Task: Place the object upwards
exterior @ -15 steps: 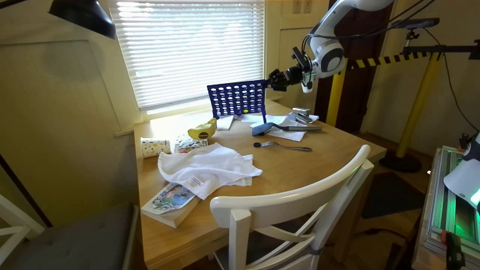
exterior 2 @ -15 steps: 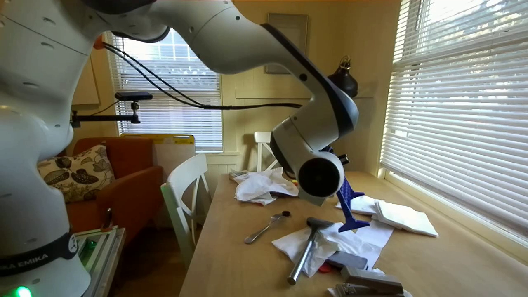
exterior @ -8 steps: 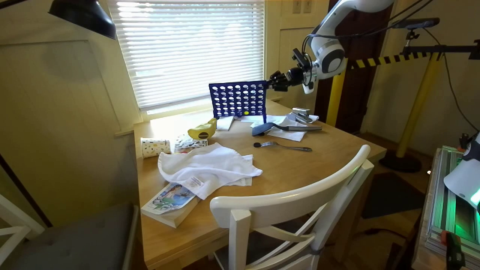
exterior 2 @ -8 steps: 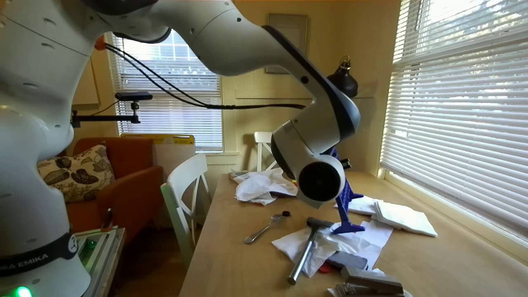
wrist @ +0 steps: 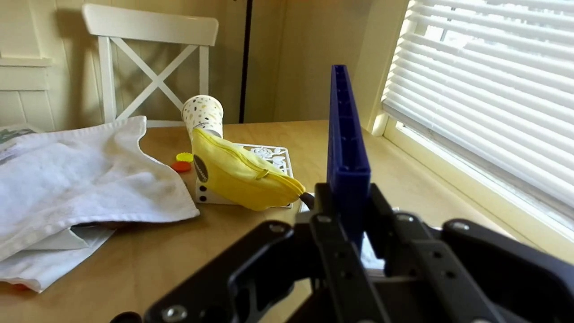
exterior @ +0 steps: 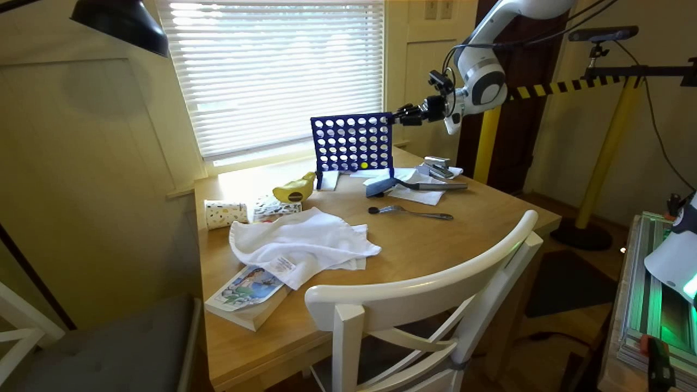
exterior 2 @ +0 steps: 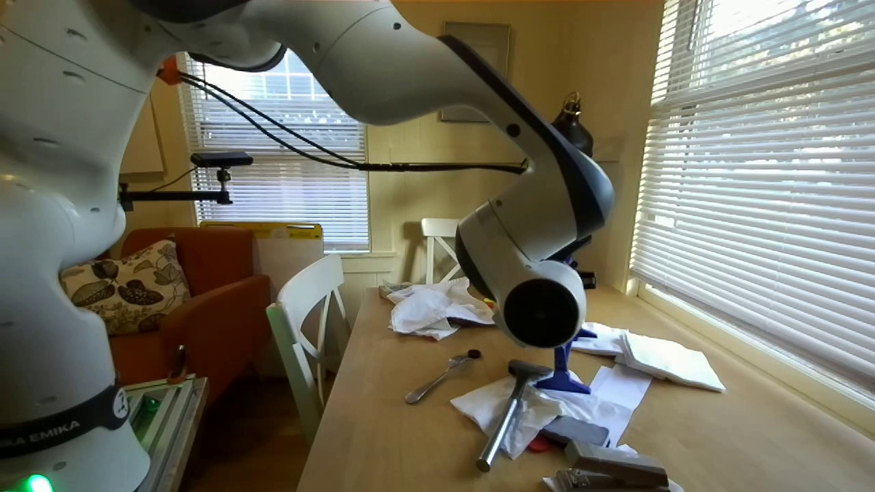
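Note:
The object is a blue game rack (exterior: pixel 357 137) with rows of round holes and a yellow disc (exterior: pixel 364 165) in its bottom row. It looks close to upright, near the window side of the table. One foot of the rack (exterior 2: pixel 562 383) is low over the papers; I cannot tell if it rests on them. My gripper (exterior: pixel 391 117) is at the rack's upper corner nearest the arm. In the wrist view the gripper (wrist: pixel 351 197) has a finger on each side of the rack's end (wrist: pixel 352 190). In an exterior view the arm hides most of the rack.
A spatula (exterior: pixel 433 187) lies on crumpled papers beside the rack, with a stapler (exterior 2: pixel 615 465) close by. A fork (exterior: pixel 422 213), a yellow banana pouch (exterior: pixel 294 189), a patterned cup (exterior: pixel 225 214), a white cloth (exterior: pixel 305 239) and a book (exterior: pixel 248 291) lie on the table.
The rack and gripper have moved a little toward the arm's side, right in an exterior view. The rack has swung from tilted to nearly upright, still between the fingers.

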Action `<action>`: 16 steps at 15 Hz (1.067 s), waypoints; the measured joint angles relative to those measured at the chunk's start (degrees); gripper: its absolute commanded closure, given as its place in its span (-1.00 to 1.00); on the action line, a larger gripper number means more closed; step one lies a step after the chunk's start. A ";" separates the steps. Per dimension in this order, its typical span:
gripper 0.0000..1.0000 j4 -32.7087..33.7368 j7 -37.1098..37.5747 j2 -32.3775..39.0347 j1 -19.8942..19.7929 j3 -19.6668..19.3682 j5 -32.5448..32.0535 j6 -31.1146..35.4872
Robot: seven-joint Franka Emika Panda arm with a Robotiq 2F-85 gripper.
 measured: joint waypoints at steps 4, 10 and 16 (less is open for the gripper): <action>-0.48 0.32 0.38 0.53 -0.11 -0.12 0.43 1.70; -1.00 0.62 -9.13 -0.37 2.10 -0.13 -0.33 9.18; -1.00 -0.65 -24.24 -5.84 5.55 0.32 1.00 18.97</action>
